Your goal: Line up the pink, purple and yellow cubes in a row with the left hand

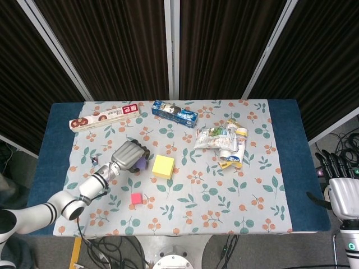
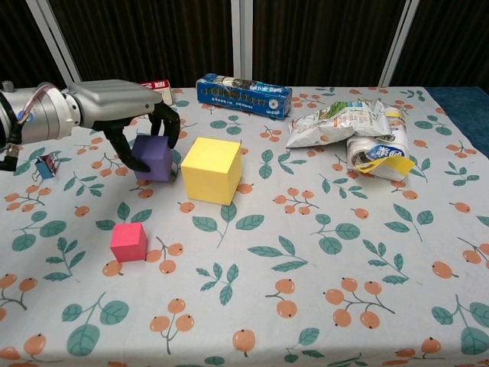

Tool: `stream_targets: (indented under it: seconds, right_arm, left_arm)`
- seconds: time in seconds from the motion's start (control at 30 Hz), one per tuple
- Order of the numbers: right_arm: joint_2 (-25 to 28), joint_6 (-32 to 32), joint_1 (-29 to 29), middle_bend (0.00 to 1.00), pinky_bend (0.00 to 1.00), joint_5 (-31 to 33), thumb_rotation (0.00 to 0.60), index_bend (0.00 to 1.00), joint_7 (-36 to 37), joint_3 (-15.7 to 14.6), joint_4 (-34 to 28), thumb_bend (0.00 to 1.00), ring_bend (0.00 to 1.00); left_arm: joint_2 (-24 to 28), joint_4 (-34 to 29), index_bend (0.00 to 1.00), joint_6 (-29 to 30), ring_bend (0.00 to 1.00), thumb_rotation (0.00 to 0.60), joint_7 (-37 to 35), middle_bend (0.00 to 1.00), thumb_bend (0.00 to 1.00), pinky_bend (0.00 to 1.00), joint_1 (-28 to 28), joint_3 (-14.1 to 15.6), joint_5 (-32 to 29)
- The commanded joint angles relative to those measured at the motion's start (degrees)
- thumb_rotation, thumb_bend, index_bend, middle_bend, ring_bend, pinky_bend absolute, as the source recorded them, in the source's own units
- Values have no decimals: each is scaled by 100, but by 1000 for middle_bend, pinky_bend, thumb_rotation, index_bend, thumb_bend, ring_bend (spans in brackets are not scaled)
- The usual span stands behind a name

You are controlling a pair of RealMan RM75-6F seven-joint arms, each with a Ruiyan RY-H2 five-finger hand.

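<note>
Left hand arched over purple cube, dark fingers curled down cube's sides, gripping it. Purple cube upright on floral bench, just left of yellow cube, narrow gap between. Pink cube sits nearer front edge, apart from both. Right hand idle off bench's right edge, fingers extended, holding nothing.
</note>
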Motion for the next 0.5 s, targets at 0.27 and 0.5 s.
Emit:
stream_targets:
  seconds: [0.27,0.5]
  right_arm:
    - [5,-6,1,37,0,19,600,0,9,4,11,26,0]
    - [5,38,-23,37,0,-15,600,0,20,-12,25,26,0]
  left_arm:
    - [36,-48,349,-400,352,600,176,388,235,271,-131,47,-158]
    - [276,-403,275,-211,300,600,269,292,218,263,15,-30,-362]
